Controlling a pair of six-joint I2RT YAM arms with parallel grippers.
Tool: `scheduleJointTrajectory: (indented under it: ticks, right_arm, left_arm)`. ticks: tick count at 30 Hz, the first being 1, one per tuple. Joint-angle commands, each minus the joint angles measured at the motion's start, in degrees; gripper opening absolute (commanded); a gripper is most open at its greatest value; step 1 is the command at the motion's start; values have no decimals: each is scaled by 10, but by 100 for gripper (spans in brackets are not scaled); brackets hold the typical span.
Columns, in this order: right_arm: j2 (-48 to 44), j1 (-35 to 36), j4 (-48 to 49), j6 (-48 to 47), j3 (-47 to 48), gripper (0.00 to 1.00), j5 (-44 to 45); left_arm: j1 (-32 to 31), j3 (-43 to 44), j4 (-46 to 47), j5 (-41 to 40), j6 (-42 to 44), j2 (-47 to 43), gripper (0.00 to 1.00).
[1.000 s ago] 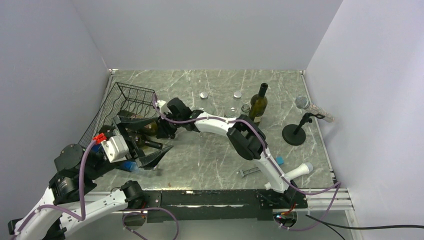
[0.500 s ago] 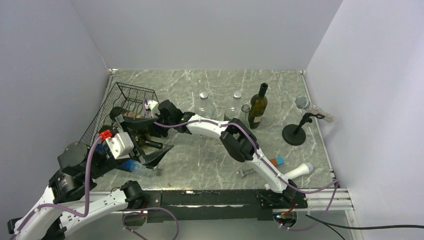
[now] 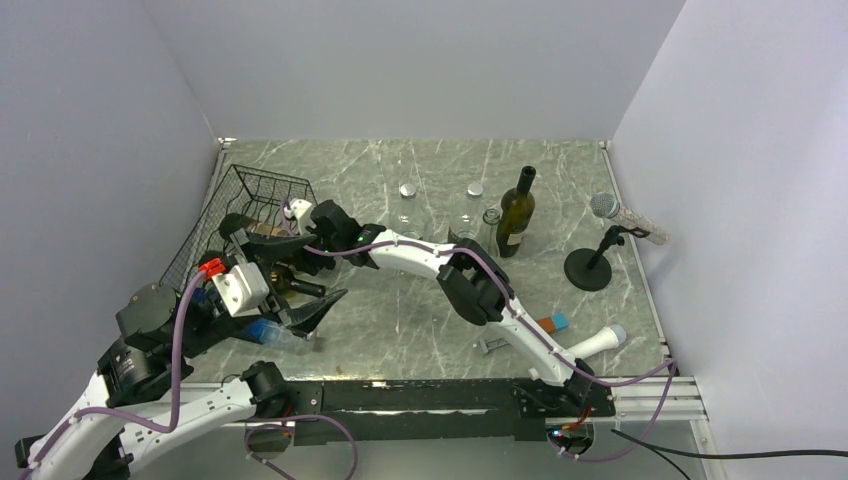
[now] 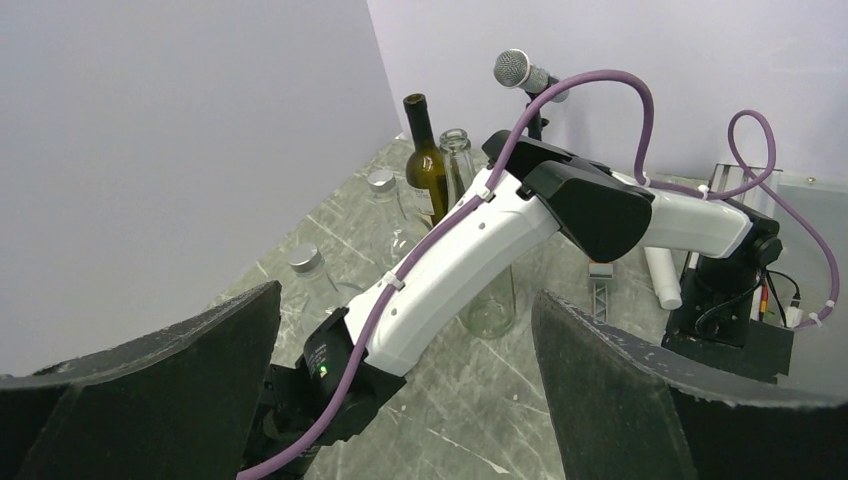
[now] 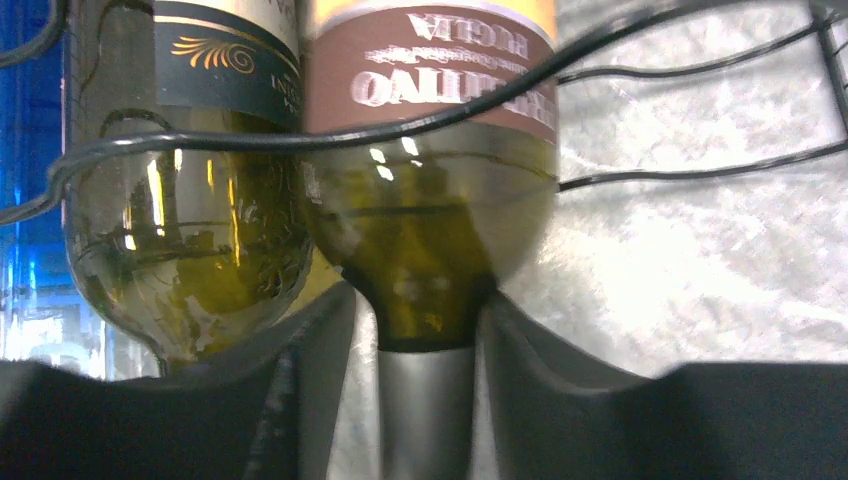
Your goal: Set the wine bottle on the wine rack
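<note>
The black wire wine rack stands tilted at the far left of the table. My right gripper reaches into its open side. In the right wrist view my right gripper is partly open around the grey foil neck of a green wine bottle with a brown label. This bottle lies under the rack's wires, next to a second bottle with a black label. My left gripper is open and empty, just in front of the rack; its fingers are wide apart in the left wrist view.
A dark wine bottle stands at the back right with two capped clear glass bottles and an open one beside it. A microphone on a stand is at the right. A blue plastic bottle lies by the left arm.
My right arm has moved left, carrying the wine bottle further into the rack. The left arm has shifted only slightly.
</note>
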Motion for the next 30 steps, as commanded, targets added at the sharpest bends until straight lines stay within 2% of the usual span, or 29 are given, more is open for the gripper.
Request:
scheduleJointTrajectory:
  ticks: [1, 4, 11, 17, 22, 30]
  right_arm:
    - [-11, 7, 69, -15, 29, 62, 13]
    - [-37, 8, 77, -26, -4, 76, 28]
    - [-96, 11, 20, -34, -32, 91, 70]
    - [-149, 18, 2, -37, -71, 96, 104]
    - [-175, 36, -74, -49, -41, 98, 230]
    - [-237, 25, -149, -41, -27, 98, 313]
  left_arm:
    - [-2, 15, 2, -12, -11, 8, 99]
    - [-2, 15, 2, -9, -11, 9, 99]
    - [-2, 16, 14, -22, -4, 6, 99]
    - [-2, 18, 38, -20, -2, -3, 99]
    - [-2, 19, 61, -22, -4, -12, 99]
    - [-2, 46, 66, -16, -3, -22, 99]
